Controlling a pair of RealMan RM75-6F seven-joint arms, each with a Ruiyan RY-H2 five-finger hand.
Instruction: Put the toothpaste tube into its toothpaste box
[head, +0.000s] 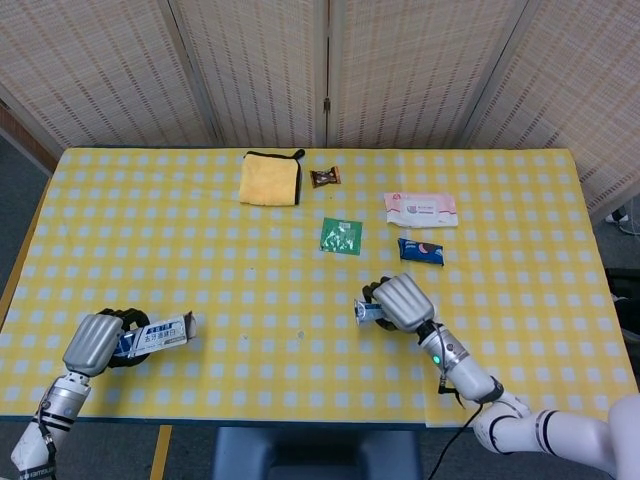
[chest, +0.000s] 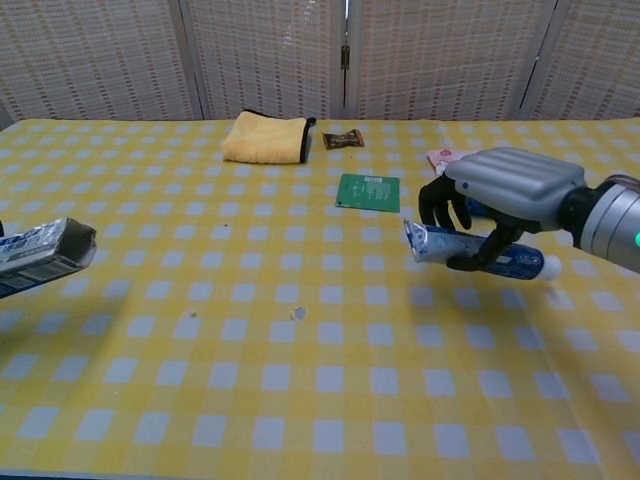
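Step in hand: the tube is picked up and the box is held ready, so I judge this the carry phase, with insertion not yet begun
Right hand: the right hand (chest: 505, 200) is curled over the toothpaste tube (chest: 478, 253), fingers wrapped round its middle, holding it clear of the counter (chest: 300, 400); a shadow on the cloth below it suggests it is off the surface
Left hand: the left hand (head: 95, 343) grips the toothpaste box (head: 165, 334) near the counter's front left corner, fingers closed round the box's outer end
Tube position: over the right half of the counter, toward the front edge, well apart from the box
Tube axis: long axis lies roughly level and runs left to right; the flat crimped tail points left toward the box, the white cap points right
Box axis: also roughly left to right, tilted slightly, its dark open end facing right toward the tube
Box mouth: in the chest view it looks open, though whether a flap hangs across it I cannot tell
Next move calls for: bringing the two hands together across the front of the counter, lining the tube's axis with the box's, and feeding the tail end into the mouth
Risk: the right hand covers the tube's middle, so only a short length can enter before a regrip is needed
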